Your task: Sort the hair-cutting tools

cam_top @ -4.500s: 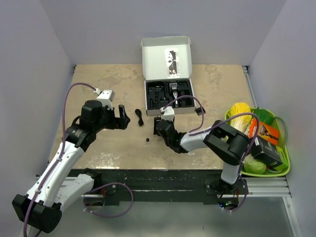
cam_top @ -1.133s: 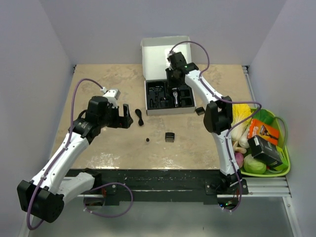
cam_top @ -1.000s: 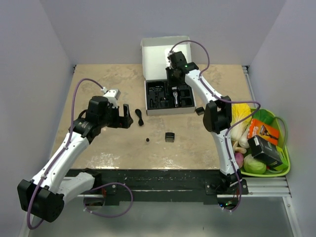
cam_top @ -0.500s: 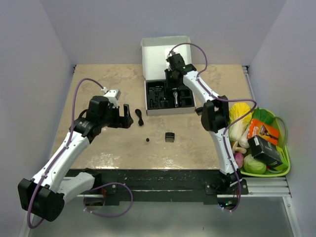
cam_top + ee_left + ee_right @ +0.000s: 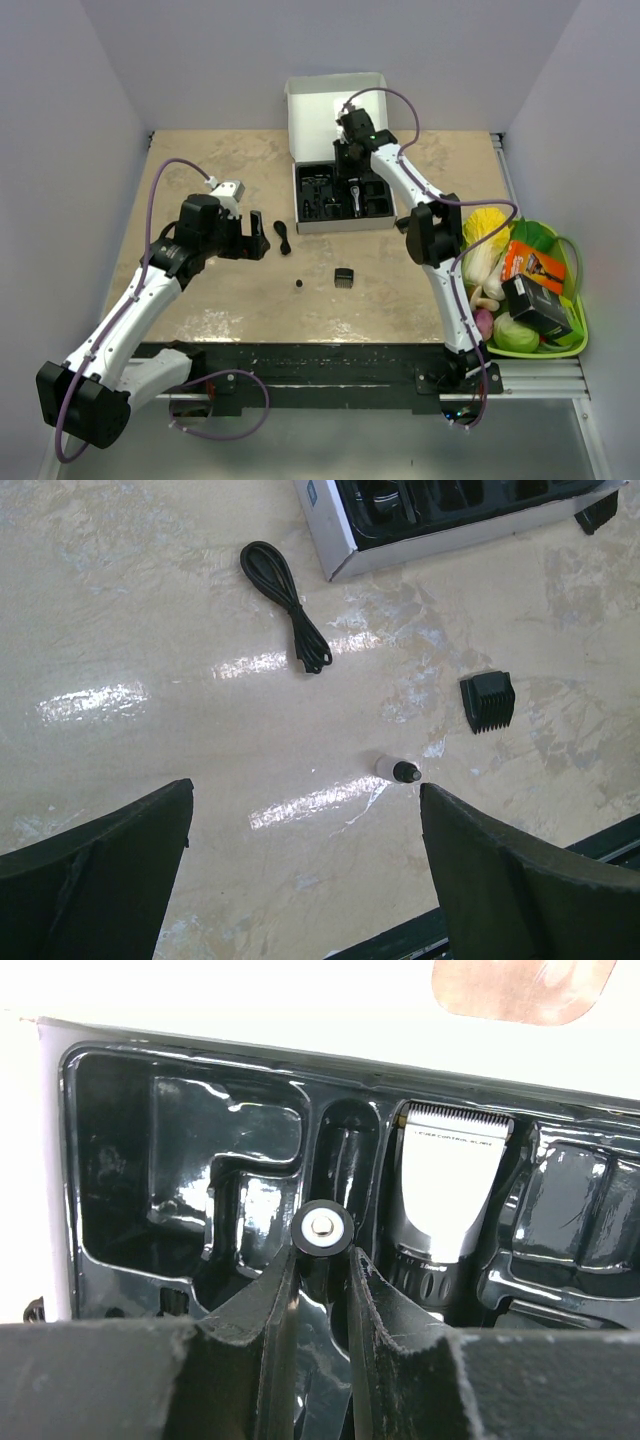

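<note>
On the table, the white box stands open and the clipper lies in its black tray. Over that tray the right claw is clamped on a short cylinder. The left claw hangs wide apart near the cord, the comb guard and the tiny round bit.

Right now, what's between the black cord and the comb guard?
Nothing, just bare table. The left wrist view shows the cord and guard apart, with the tiny bit off to one side.
</note>
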Robot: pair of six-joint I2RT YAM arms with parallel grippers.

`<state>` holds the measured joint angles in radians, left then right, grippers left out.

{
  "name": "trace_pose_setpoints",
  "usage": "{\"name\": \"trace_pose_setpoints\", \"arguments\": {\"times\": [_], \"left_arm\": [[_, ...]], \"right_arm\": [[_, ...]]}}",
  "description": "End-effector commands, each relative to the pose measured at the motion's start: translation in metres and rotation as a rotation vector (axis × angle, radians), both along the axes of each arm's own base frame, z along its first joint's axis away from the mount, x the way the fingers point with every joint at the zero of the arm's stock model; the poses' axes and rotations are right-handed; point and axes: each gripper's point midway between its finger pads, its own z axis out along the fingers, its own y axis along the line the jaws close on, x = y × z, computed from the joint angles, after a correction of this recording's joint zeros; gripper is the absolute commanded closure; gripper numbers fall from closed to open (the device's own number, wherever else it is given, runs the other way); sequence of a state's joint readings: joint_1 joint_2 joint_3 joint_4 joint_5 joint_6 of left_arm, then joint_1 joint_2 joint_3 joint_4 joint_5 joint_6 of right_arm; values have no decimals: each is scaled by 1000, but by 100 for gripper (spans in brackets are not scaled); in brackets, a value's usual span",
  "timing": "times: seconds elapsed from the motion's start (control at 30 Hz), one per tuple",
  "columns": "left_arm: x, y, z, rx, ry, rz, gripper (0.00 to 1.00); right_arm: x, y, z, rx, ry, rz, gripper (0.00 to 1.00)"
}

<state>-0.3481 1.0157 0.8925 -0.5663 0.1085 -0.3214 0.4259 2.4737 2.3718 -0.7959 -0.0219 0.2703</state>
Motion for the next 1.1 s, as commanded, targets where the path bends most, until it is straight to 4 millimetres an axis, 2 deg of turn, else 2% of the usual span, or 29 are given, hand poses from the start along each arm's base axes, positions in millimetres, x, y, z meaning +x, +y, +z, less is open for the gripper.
{"name": "trace_pose_setpoints", "arguments": {"times": [0.0,0.3,0.43,0.67,0.73,0.77,0.83,0.87,1.0,1.07], "left_arm": [[7,-4,21,-18,-61,-19,1],[7,-5,22,-19,-61,-22,1],[8,-6,23,-22,-63,-25,1],[8,-5,22,-20,-62,-24,1],[8,-5,22,-20,-62,-24,1],[8,-5,22,-20,-61,-24,1],[8,-5,20,-19,-59,-24,1],[8,-5,21,-19,-61,-22,1],[8,-5,21,-17,-62,-22,1],[8,-5,20,-16,-61,-21,1]], "right_arm": [[4,7,15,38,-23,7,75],[3,6,21,38,-32,10,58],[0,6,30,43,-43,14,55],[3,6,60,72,-117,0,57],[3,7,63,73,-132,-7,65],[7,5,68,78,-150,-24,75],[8,5,70,82,-161,-27,87],[9,6,77,94,-183,-33,92],[11,9,81,102,-196,-31,100],[12,12,82,103,-198,-28,100]]}}
